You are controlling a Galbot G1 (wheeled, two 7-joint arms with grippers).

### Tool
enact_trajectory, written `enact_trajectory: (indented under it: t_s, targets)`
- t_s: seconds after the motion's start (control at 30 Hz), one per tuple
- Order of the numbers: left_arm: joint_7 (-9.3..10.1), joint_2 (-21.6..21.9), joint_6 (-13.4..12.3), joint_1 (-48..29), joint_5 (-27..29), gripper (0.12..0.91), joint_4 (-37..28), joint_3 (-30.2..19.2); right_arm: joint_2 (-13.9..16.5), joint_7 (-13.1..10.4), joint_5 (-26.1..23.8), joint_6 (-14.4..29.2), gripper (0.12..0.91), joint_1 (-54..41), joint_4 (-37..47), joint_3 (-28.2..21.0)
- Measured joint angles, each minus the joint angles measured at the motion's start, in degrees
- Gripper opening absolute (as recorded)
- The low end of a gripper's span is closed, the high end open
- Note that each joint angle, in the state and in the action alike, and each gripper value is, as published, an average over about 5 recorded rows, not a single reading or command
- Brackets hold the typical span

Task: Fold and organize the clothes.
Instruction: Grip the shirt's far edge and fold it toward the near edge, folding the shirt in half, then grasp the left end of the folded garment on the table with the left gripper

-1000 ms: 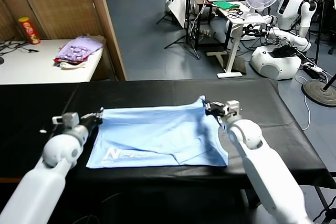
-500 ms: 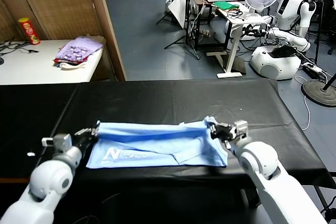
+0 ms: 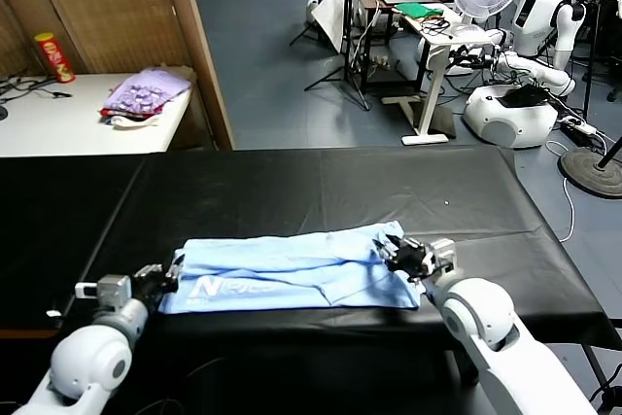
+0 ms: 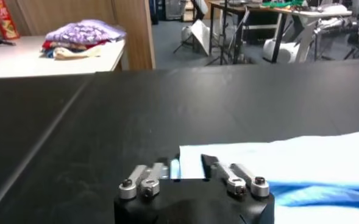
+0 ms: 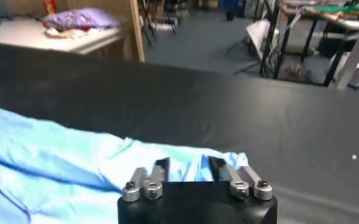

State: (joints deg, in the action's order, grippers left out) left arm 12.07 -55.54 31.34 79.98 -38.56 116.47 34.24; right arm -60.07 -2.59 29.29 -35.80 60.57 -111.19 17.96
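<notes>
Pale light-blue thin-fabric T-shirt with a small white printed logo lies folded into a long band across the near part of the black-covered table, logo toward my left. My left gripper sits low at the shirt's left end; from its wrist camera I see the fingers spread apart, the cloth's corner lying between them but not pinched. My right gripper is at the shirt's right end — its fingers stand wide, the rumpled blue edge just ahead of them, nothing clamped. Off on a white side table rests a purple patterned pile of clothes.
</notes>
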Motion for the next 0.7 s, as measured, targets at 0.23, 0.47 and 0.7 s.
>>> enact_trajectory:
  t_s: [0.23,0.47,0.7]
  targets:
    - [0.69,-1.44,-0.49,-4.78,-4.27,0.794,-3.86,-1.56,-3.46,-0.99,-3.31,0.79,0.798,-2.95,5.86,-1.06]
    - [-0.33,-3.34,-0.09,-9.10,-5.37,0.798,-8.19,-3.81,-5.93,-2.22,-3.72,1.66,0.778,-3.70,10.15,-1.09]
    - [-1.00,-4.82,-0.70,-10.71,-4.71,0.775,-11.94,-5.18,-7.79,-2.29,-4.23,1.99,0.528,-4.12,12.45,-1.26]
